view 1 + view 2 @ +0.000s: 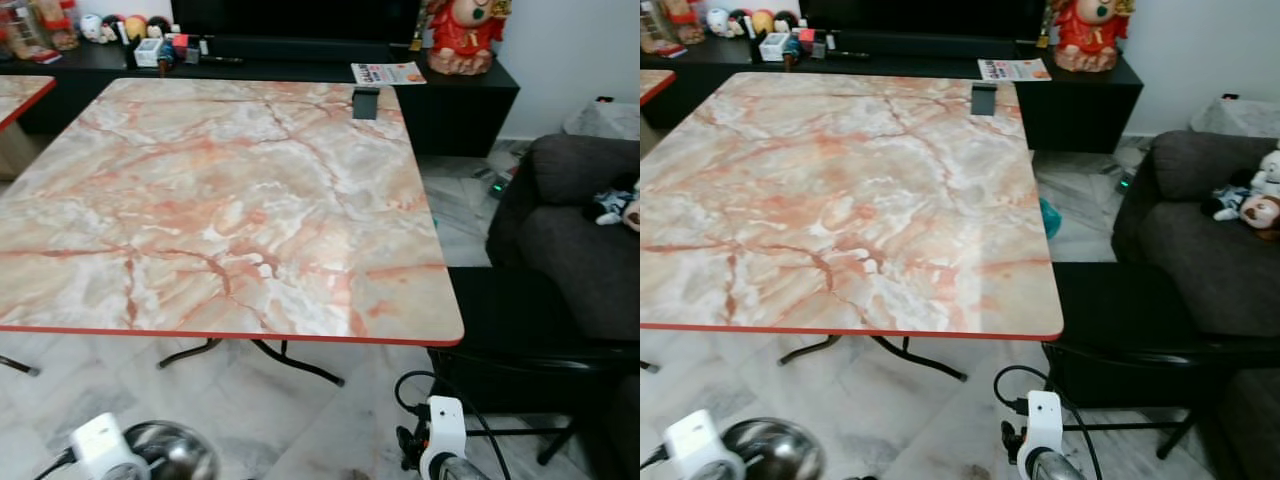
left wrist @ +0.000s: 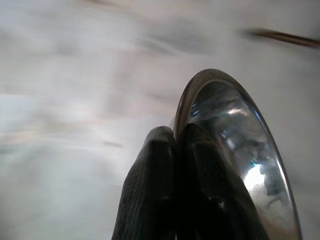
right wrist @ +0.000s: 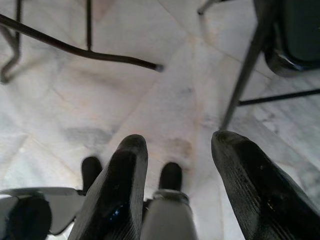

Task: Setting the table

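Gripping a steel bowl (image 2: 235, 165) by its rim with the left gripper (image 2: 177, 150), low before the table (image 1: 230, 200). Lying ahead and above. Hanging idle, right gripper (image 3: 177, 145) wide apart.

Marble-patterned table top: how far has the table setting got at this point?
Nothing looks set yet: the pink marble-patterned table top with a red edge carries just a small dark object at its far edge. In hand: the left pincer grips the rim of a shiny round metal dish, held low above the floor. The right pincer hangs open. Placing the dish remains.
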Available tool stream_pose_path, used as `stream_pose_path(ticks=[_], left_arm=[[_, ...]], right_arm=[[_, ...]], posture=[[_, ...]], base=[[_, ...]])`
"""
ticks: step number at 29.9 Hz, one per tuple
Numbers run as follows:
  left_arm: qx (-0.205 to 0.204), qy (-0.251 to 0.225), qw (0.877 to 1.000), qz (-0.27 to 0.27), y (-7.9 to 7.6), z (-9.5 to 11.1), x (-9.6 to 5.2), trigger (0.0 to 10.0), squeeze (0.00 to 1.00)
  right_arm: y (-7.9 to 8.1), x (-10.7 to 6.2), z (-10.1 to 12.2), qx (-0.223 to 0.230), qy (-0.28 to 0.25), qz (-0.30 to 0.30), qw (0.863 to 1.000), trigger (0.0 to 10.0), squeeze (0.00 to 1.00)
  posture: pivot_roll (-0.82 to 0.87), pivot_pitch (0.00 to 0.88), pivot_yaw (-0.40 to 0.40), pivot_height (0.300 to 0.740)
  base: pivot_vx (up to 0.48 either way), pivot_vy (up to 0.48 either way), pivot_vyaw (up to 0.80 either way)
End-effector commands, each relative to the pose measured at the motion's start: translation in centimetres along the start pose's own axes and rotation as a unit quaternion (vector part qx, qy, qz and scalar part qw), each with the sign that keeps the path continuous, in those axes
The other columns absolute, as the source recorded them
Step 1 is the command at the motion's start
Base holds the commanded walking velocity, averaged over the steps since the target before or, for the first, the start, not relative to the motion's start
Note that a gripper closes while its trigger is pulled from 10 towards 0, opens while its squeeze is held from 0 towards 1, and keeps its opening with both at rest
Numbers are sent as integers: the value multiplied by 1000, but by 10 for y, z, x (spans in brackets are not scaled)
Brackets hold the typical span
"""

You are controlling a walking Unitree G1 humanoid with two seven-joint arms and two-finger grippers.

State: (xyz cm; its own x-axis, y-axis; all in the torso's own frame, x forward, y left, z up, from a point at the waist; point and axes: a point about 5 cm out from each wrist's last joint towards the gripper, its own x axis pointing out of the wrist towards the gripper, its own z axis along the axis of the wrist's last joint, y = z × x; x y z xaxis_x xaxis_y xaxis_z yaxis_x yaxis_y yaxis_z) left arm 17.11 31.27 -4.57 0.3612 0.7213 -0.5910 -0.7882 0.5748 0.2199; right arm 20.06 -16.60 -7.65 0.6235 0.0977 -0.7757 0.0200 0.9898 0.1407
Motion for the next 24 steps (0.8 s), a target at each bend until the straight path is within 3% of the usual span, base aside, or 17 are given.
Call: stream_pose_path(ticks=[1, 4, 6, 8, 10, 12, 13, 15, 16, 17, 18, 19, 20, 21, 22, 24], left_arm=[[10, -37, 996, 79, 21, 12, 5, 10000, 0], [-1, -102, 975, 197, 58, 40, 11, 10000, 0], [0, -114, 970, 215, 63, 46, 11, 10000, 0], [7, -168, 950, 262, 78, 73, 12, 10000, 0], [11, -242, 922, 302, 88, 109, 8, 10000, 0], [10, -320, 887, 332, 92, 148, -1, 10000, 0], [6, -382, 853, 357, 95, 183, -14, 10000, 0], [1, -417, 829, 374, 97, 202, -23, 10000, 0], [15, -486, 781, 393, 97, 239, -46, 10000, 0], [21, -509, 762, 400, 97, 251, -55, 10000, 0], [18, -554, 733, 394, 93, 274, -73, 10000, 0], [14, -580, 715, 389, 90, 286, -85, 10000, 0], [7, -637, 679, 366, 80, 312, -112, 10000, 0], [-5, -656, 683, 322, 70, 322, -119, 10000, 0], [-26, -674, 696, 245, 53, 332, -127, 10000, 0], [-64, -658, 741, 117, 28, 341, -127, 10000, 0]], right_arm=[[-2, 0, -2, -6, 7, -1, 1000, 10000, 0], [-2, 0, -1, -7, 7, 1, 1000, 10000, 0], [-2, 0, -1, -8, 7, 2, 1000, 10000, 0], [0, 0, 1, -11, 7, 4, 1000, 10000, 0], [1, 1, 2, -13, 6, 7, 1000, 10000, 0], [2, 1, 3, -15, 6, 9, 1000, 10000, 0], [3, 1, 4, -18, 6, 11, 1000, 10000, 0], [4, 2, 4, -18, 6, 12, 1000, 10000, 0], [4, 2, 4, -17, 6, 12, 1000, 10000, 0], [4, 2, 4, -16, 6, 13, 1000, 10000, 0], [4, 2, 4, -17, 5, 13, 1000, 10000, 0], [5, 2, 5, -17, 5, 14, 1000, 10000, 0], [5, 2, 4, -17, 6, 14, 1000, 10000, 0], [4, 2, 4, -17, 7, 14, 1000, 10000, 0], [4, 2, 3, -17, 7, 13, 1000, 10000, 0], [4, 1, 3, -19, 7, 12, 1000, 10000, 0]], posture=[[104, 129, -69, 731], [117, 132, -79, 731], [117, 132, -79, 731], [130, 134, -85, 731], [136, 133, -87, 731], [140, 133, -90, 731], [143, 132, -91, 731], [141, 132, -91, 731], [140, 128, -89, 731], [140, 128, -89, 731], [140, 126, -88, 731], [140, 126, -88, 731], [140, 121, -84, 731], [139, 114, -81, 731], [139, 114, -81, 731], [133, 111, -78, 731]], base=[[0, 0, 0], [0, 0, 0], [0, 0, 0], [0, 0, 0], [0, 0, 0], [0, 0, 0], [0, 0, 0], [0, 0, 0], [0, 0, 0], [0, 0, 0], [0, 0, 0], [0, 0, 0], [0, 0, 0], [0, 0, 0], [0, 0, 0], [0, 0, 0]])
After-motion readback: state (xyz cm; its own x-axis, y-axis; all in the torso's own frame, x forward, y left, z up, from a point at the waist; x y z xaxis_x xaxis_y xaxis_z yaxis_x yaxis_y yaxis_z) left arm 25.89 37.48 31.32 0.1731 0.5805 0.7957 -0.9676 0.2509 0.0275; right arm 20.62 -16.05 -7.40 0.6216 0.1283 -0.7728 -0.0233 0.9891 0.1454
